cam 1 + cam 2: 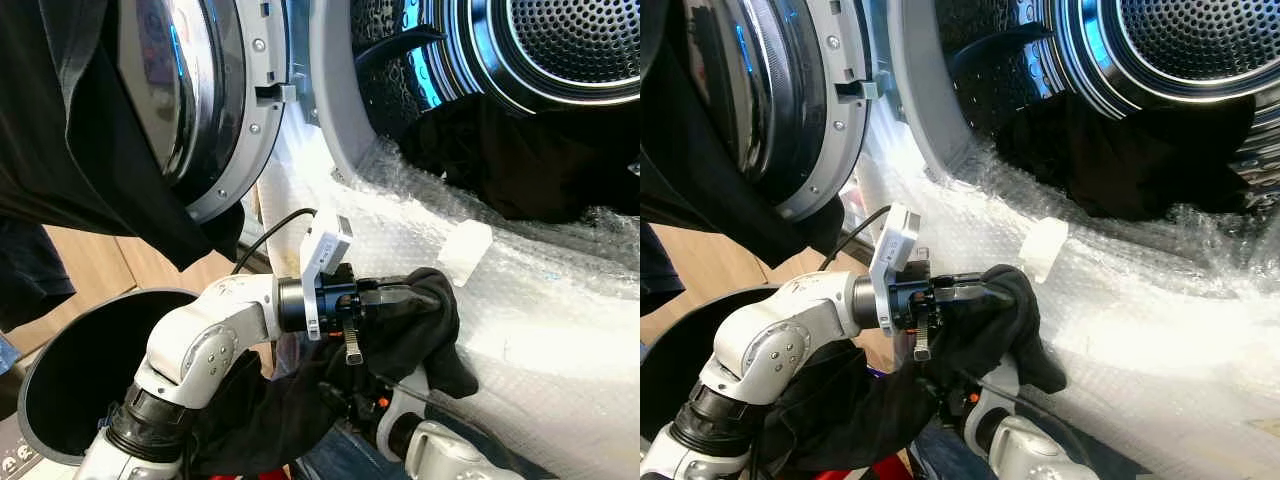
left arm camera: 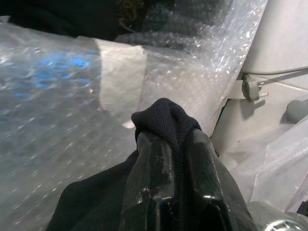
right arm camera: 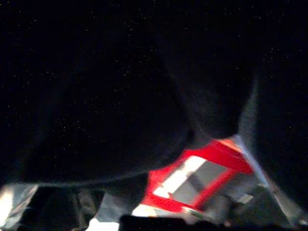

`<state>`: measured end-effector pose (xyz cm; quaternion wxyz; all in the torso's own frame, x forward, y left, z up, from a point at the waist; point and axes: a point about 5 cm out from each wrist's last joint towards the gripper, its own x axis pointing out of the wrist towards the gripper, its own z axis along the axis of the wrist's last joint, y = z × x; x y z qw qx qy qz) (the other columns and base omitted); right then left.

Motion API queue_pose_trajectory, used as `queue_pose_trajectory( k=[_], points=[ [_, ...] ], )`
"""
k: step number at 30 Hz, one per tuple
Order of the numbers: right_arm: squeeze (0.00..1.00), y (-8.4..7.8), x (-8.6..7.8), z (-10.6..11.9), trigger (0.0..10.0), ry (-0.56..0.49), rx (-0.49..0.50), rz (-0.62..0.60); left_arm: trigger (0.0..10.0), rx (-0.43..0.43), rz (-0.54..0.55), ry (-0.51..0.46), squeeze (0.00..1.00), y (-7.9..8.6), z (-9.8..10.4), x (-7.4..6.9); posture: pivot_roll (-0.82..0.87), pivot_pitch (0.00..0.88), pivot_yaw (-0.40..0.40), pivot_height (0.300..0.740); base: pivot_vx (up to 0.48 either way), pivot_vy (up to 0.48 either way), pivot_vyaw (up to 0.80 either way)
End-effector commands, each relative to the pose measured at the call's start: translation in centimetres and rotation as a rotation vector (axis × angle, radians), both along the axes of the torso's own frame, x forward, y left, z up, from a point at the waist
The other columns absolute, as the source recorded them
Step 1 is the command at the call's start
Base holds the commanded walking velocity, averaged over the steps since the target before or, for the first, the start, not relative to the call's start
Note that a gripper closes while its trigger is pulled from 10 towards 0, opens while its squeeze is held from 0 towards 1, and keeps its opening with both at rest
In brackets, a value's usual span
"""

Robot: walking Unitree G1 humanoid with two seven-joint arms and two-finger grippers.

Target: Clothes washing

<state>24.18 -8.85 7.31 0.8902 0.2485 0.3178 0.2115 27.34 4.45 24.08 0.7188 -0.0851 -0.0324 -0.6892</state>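
Holding a black garment [image 1: 420, 330], the left hand [image 1: 395, 298] was pinched shut on a fold of the fabric; the left wrist view showed the cloth [image 2: 166, 120] bunched between and over the two black fingers [image 2: 149, 183]. The hand sat just below the washer opening, in front of the bubble wrap [image 1: 540, 300] that covered the machine's front under the drum [image 1: 570, 40]. A strip of white tape [image 1: 463, 250] stuck to the wrap was just beside the hand, on its upper right.

The rest of the garment hung down from the hand, below and behind the left arm [image 1: 200, 350], down to the right hand. The right hand was up against that dark cloth, so I couldn't tell if it was open or closed. The right wrist view was nearly black, with a red frame-like object [image 3: 202, 178] at the bottom, blurred.

More dark laundry [image 1: 520, 160] lay in the mouth of the drum, at the lower lip. The washer door [image 1: 200, 100] stood swung open at the left, with another dark cloth [image 1: 90, 150] hanging in front of it. A round dark basket [image 1: 80, 380] sat on the floor at lower left, beside the left arm.
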Motion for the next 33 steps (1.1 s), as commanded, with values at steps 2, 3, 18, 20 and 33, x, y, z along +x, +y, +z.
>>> queue_pose_trajectory(
  k=[2,3,18,20,33],
  points=[
    [0.00,0.4,0.9,1.9,0.0,-0.035,0.172,-0.087,0.0,-0.021,-0.011,-0.038,0.00,-0.2,0.8,-0.1,0.03,0.000,-0.024,0.740,0.000,0.000,0.00],
    [0.00,0.4,0.9,1.9,0.0,-0.035,0.172,-0.087,0.0,-0.021,-0.011,-0.038,0.00,-0.2,0.8,-0.1,0.03,0.000,-0.024,0.740,0.000,0.000,0.00],
    [0.00,1.3,1.2,3.7,0.0,-0.064,0.289,-0.060,0.0,-0.021,0.004,-0.028,0.00,-0.2,0.3,0.0,0.02,0.000,-0.030,0.740,0.000,0.000,0.00],
    [0.00,1.2,1.5,4.1,0.0,-0.079,0.296,-0.066,0.0,-0.026,0.008,-0.028,0.00,-0.2,0.4,0.0,0.02,0.000,-0.034,0.740,0.000,0.000,0.00],
    [0.00,1.1,1.3,5.9,0.0,-0.179,0.362,-0.028,0.0,-0.028,0.014,-0.036,0.00,-0.1,0.5,0.1,0.02,0.000,-0.027,0.740,0.000,0.000,0.00]
  ],
)
